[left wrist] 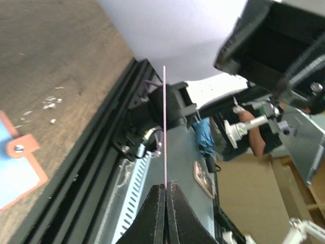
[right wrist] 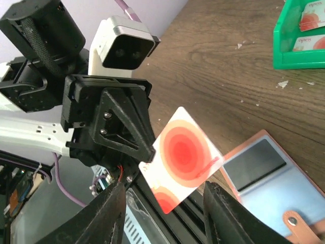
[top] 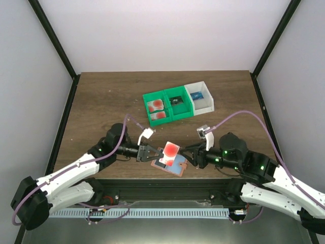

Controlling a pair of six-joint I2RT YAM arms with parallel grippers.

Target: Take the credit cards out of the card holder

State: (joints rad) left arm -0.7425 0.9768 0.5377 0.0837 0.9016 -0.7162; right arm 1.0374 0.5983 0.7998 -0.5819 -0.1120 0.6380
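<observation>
A credit card [top: 171, 149], whitish-pink with a red-orange round blot, is held up above the table's near edge, with my left gripper [top: 151, 153] shut on its corner. The left wrist view shows this card [left wrist: 165, 122] edge-on, rising from the closed left gripper [left wrist: 166, 189]. My right gripper [right wrist: 163, 185] is open, its fingers standing just to the right of the card [right wrist: 185, 152] without touching it. The card holder [top: 176, 165] lies open on the wood just below, salmon-rimmed with blue-grey panels [right wrist: 264, 178], its tab [left wrist: 20, 147] showing.
A green bin [top: 165, 107] at mid-table holds more of the red-blotted cards [right wrist: 311, 20], and a white bin [top: 200, 96] adjoins it on the right. The table's black front rail [left wrist: 81, 168] runs right under both grippers.
</observation>
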